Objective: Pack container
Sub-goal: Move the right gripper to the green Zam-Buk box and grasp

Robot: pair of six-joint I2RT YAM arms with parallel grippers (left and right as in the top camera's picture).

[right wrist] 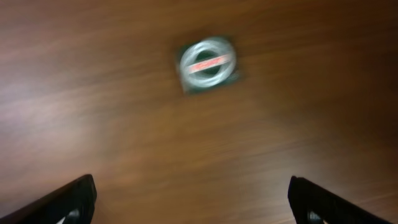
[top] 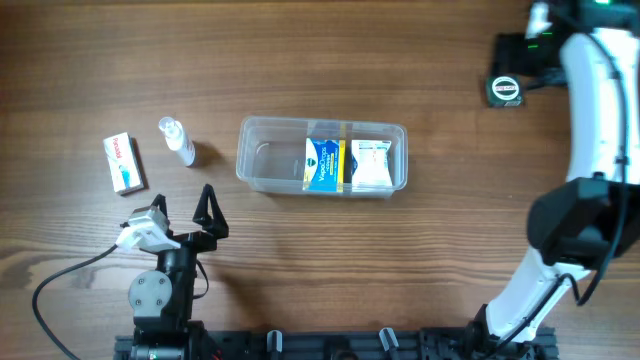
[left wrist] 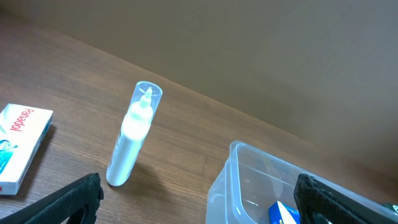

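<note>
The clear container [top: 262, 123] stands mid-table with a blue-and-yellow box [top: 323, 165] and a white box [top: 370, 165] in its right half; its left half holds nothing. Its corner shows in the left wrist view [left wrist: 231, 180]. A small clear bottle [top: 178, 141] [left wrist: 132, 140] and a white-and-blue box [top: 123, 163] [left wrist: 22, 144] lie to its left. My left gripper [top: 211, 212] [left wrist: 199, 190] is open and empty, in front of the bottle. My right gripper [top: 520, 55] [right wrist: 193, 186] is open and empty at the far right, over a small dark square packet with a round disc [top: 506, 90] [right wrist: 208, 63].
The right arm's white links [top: 590, 120] run down the table's right side. The left arm's base and cable [top: 160, 290] sit at the front left. The right wrist view is blurred.
</note>
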